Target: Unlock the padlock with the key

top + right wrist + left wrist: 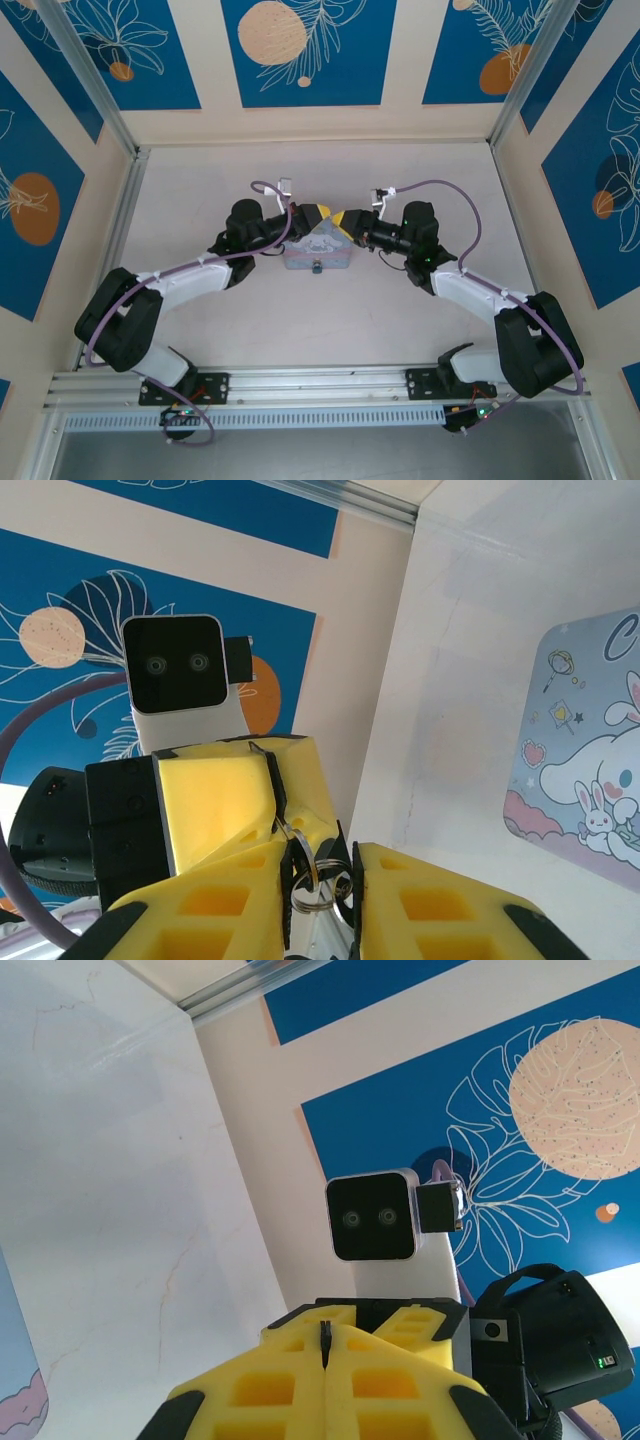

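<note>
Seen from above, both pairs of jaws meet tip to tip over the far part of the pale blue tin (318,250) on the counter (400,330). The padlock (316,267) is a tiny dark lock on the tin's near face, just on the arm-base side of where the jaws meet and apart from both pairs.

The left jaws are pressed together. In the left wrist view we see their yellow pads (385,1360) closed along one seam, with a thin dark sliver (325,1340) in it that we cannot identify.

The right jaws stand a narrow gap apart, and a silver key ring (320,865) sits in that gap between their pads (430,905) — we cannot tell whether they press on it. The ring reaches up to the tip of the left jaws, just above the right ones in the right wrist view. There the cartoon-printed tin lies off to the right of the right jaws.
</note>
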`<action>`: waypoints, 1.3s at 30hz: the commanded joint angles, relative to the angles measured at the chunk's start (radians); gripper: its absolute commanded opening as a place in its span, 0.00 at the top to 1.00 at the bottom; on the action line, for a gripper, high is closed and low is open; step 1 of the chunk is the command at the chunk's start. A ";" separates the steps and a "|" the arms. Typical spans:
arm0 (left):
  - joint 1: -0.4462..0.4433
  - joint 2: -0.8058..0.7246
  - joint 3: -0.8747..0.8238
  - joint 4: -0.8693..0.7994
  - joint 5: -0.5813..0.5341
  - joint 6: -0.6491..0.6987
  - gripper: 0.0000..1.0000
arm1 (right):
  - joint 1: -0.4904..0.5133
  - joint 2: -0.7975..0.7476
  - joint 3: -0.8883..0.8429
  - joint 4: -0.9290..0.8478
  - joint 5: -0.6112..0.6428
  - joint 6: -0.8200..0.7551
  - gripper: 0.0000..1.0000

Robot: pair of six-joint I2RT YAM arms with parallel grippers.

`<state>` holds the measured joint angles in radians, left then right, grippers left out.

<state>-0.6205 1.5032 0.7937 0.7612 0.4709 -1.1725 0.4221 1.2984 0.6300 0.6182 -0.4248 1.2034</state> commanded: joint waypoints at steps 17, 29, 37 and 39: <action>-0.012 0.006 0.021 0.011 0.008 0.010 1.00 | -0.017 -0.005 0.005 0.044 -0.030 0.006 0.78; -0.015 0.010 0.021 0.010 0.006 0.009 1.00 | -0.017 -0.004 0.002 0.062 -0.038 0.010 0.88; -0.018 0.015 0.022 0.010 0.008 0.010 1.00 | -0.019 -0.001 0.000 0.081 -0.045 0.014 0.97; -0.018 0.015 0.022 0.011 0.007 0.009 1.00 | -0.019 0.001 0.001 0.084 -0.051 0.015 0.99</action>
<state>-0.6224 1.5078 0.7937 0.7631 0.4625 -1.1725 0.4053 1.2984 0.6296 0.6552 -0.4538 1.2160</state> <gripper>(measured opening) 0.040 0.064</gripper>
